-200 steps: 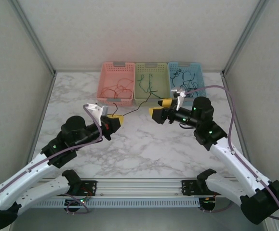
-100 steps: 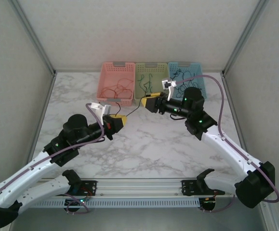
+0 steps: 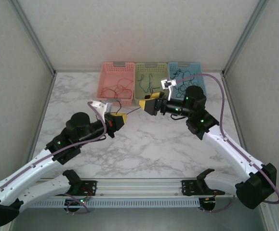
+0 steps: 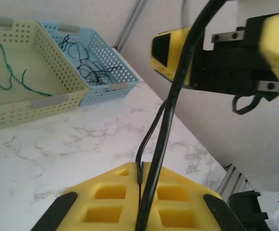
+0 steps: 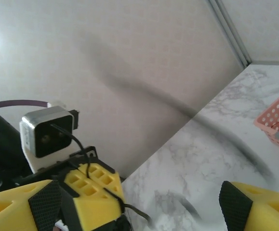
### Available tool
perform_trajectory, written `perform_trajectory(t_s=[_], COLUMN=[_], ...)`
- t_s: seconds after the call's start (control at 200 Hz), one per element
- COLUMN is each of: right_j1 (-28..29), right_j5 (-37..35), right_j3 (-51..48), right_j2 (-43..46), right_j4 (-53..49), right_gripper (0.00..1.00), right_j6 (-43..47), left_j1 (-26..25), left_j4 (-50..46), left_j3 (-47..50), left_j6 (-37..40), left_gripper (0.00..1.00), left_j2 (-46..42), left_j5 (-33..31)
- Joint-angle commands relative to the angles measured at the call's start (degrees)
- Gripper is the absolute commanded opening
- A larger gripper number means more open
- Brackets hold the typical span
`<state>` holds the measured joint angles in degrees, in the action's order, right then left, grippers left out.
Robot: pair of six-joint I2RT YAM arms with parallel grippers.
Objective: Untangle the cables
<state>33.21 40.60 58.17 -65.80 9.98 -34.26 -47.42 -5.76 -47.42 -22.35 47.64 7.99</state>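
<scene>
left gripper (image 3: 121, 117) clamping tight on a black cable (image 3: 133, 111), right gripper (image 3: 148, 104) hovering near it, jaws gaping wide

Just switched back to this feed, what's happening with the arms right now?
The left gripper is shut on a black cable, held above the table. The right gripper faces it, open, with the cable appearing to run between its fingers. Behind them, other cables lie in the three baskets.
</scene>
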Motion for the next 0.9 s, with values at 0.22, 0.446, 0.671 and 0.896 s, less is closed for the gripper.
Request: perform_trajectory(t_s=[0.22, 0.446, 0.671, 0.896], right_j1=[0.1, -0.99, -16.58, -22.32], right_j5=[-2.16, -14.82, -37.04, -52.61], right_j3=[3.46, 8.04, 18.42, 30.85], right_j2=[-1.78, -3.75, -15.03, -32.21], right_j4=[1.01, -10.9, -26.2, -28.28], right_gripper=[0.47, 0.0, 0.0, 0.0], right_j6=[-4.48, 0.92, 5.82, 7.29], left_j1=[0.26, 0.14, 0.22, 0.31], left_j4=[1.41, -1.7, -18.66, -25.3], left_j3=[-0.66, -0.78, -0.65, 6.03], left_j6=[0.56, 0.04, -0.04, -1.64], left_gripper=[0.0, 0.75, 1.0, 1.0], left_j2=[-0.35, -0.97, -5.95, -11.98], left_j5=[1.86, -2.68, -25.21, -39.89])
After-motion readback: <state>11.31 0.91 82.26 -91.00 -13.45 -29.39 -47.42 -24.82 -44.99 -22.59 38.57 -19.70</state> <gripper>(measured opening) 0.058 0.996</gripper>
